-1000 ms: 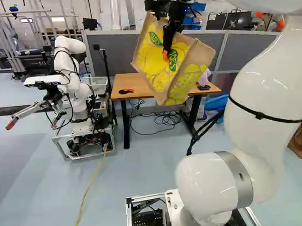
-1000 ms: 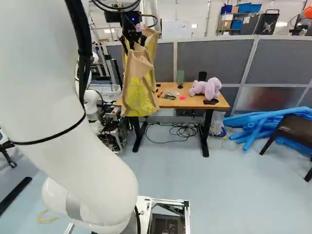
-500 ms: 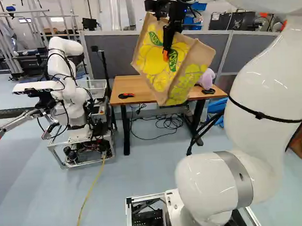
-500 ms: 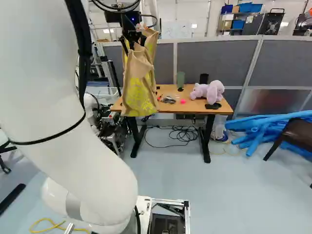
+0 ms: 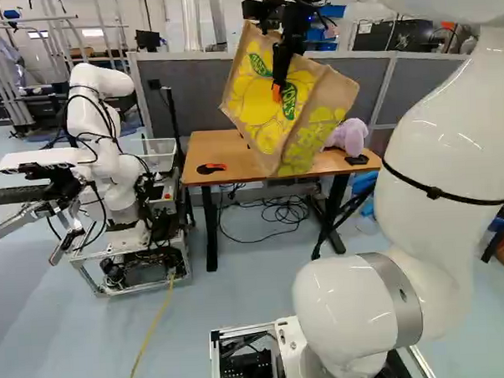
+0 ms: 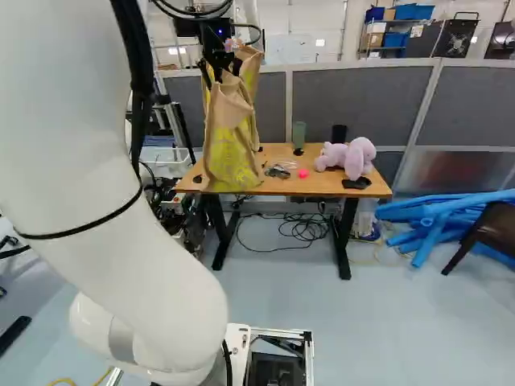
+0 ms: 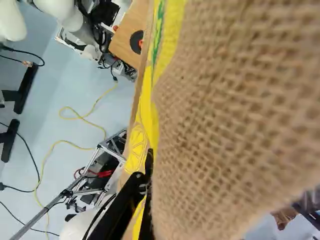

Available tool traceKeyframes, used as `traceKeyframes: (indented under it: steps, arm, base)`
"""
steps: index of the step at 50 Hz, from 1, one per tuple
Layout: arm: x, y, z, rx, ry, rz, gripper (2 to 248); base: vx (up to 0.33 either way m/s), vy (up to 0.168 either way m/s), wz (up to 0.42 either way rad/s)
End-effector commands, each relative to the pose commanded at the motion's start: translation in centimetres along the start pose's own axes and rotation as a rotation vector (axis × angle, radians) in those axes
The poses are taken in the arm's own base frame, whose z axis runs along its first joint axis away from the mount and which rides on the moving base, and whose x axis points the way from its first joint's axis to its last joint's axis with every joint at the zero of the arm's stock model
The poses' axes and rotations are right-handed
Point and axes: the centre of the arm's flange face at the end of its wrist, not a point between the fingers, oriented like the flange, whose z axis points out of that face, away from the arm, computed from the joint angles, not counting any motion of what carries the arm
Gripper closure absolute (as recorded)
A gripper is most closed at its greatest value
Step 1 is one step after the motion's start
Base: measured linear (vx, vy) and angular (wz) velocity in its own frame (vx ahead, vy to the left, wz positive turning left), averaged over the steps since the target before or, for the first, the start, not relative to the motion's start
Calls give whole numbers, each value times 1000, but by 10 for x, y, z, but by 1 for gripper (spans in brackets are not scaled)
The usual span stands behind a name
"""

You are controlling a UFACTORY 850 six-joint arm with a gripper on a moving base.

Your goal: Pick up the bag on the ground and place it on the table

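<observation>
Your base has moved closer to the brown wooden table [image 5: 234,164]. Your black two-finger gripper [image 5: 279,89] clamps the tan-and-yellow burlap bag [image 5: 262,122], which hangs in air, in front of the table in both base views.

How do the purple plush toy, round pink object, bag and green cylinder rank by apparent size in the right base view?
1. bag
2. purple plush toy
3. green cylinder
4. round pink object
</observation>
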Motion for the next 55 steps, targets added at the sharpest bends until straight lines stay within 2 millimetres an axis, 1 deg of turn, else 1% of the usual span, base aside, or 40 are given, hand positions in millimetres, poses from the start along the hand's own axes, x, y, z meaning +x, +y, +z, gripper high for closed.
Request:
traceKeyframes:
  steps: [19, 47, 55]
  arm:
    - [0, 0, 0, 0, 0, 0, 228]
    - [0, 0, 0, 0, 0, 0, 228]
    - [0, 0, 0, 0, 0, 0, 228]
  base:
    - [146, 87, 186]
    - [151, 51, -10]
    - [171, 10, -8]
